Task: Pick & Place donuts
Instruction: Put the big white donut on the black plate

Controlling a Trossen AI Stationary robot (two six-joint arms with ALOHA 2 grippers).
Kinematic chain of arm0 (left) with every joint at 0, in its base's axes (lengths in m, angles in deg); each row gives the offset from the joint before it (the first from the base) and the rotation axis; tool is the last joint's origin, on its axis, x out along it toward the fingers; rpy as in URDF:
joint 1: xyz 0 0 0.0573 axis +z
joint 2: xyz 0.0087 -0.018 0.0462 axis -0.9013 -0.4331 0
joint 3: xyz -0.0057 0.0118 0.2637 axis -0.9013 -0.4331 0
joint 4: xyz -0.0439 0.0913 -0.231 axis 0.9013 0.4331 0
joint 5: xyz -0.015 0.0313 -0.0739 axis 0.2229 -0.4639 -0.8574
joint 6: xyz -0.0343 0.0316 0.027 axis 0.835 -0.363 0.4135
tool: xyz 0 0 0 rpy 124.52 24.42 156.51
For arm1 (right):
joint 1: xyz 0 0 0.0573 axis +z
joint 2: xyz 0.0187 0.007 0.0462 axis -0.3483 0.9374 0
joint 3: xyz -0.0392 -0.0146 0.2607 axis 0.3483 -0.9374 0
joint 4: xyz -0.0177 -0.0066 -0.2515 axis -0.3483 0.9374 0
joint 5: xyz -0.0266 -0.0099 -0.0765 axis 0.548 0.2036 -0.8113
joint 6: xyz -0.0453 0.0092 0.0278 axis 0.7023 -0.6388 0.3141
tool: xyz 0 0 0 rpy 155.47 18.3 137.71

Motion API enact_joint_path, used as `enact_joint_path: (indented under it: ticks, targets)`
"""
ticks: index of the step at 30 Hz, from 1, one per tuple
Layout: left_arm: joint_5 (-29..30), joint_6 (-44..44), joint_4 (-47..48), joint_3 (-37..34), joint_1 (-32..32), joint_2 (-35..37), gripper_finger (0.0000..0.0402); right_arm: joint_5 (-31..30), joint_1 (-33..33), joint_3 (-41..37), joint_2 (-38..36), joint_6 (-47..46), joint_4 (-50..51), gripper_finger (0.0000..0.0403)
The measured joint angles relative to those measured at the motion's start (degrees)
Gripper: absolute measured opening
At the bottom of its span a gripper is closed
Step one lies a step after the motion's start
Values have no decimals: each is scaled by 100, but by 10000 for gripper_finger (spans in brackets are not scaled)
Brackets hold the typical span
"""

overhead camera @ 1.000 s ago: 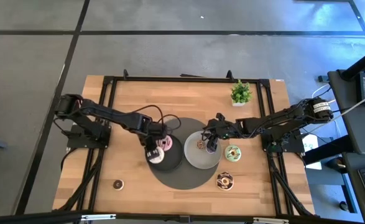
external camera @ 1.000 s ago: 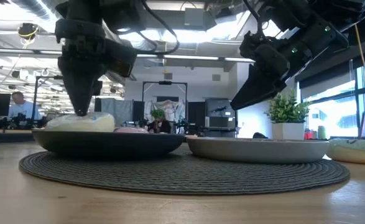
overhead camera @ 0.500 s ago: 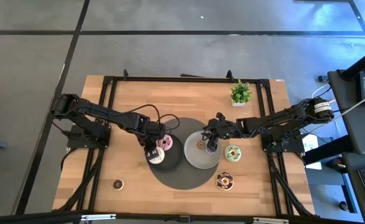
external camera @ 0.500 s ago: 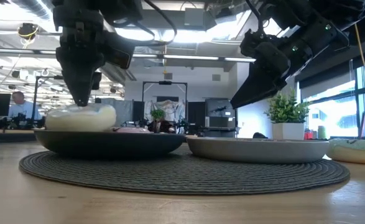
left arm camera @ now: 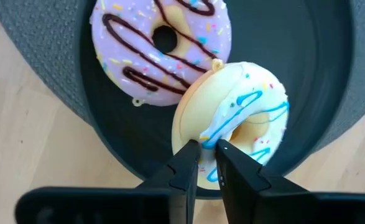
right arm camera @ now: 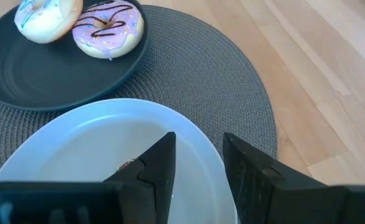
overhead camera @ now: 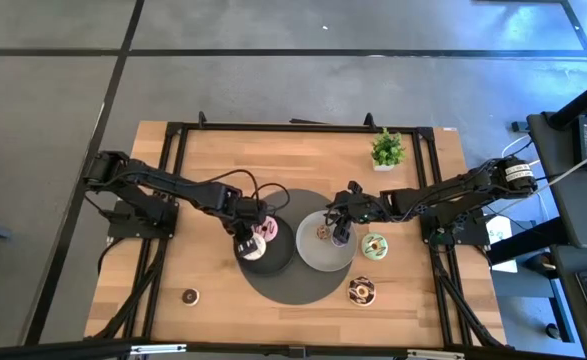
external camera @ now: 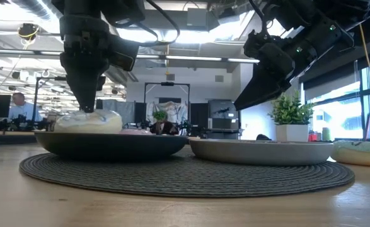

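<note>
A cream donut with blue icing sits on the dark plate, tipped against a purple donut with chocolate stripes. My left gripper comes down on the cream donut and is shut on it. My right gripper hangs open over the grey plate, just above a small brown donut that it does not touch. A green-white donut, a chocolate sprinkled one and a tiny one lie on the table. My left gripper pinches the cream donut's ring between its two fingers; one fingertip stands at the hole, the other on the outer rim. The fingers come from above, pointing down. The donut is tilted, its lower side on the dark plate and its edge against the purple donut.
Both plates stand side by side on a round woven grey mat at the table's middle. A small green potted plant stands near the far right corner. Bare wood lies along the near edge and the left side.
My left gripper, shut on the cream donut, has raised one side of it a little and shifted slightly toward the table's right. The donut lay flat on the dark plate and now sits tipped and a bit further right.
</note>
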Motion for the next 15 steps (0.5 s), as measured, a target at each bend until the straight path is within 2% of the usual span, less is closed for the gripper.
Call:
enact_joint_path:
  ticks: [15]
  targets:
    - [-53, 185, 5, 0, -2, 0, 88, 0, 2, -2, -1, 2, 0, 135]
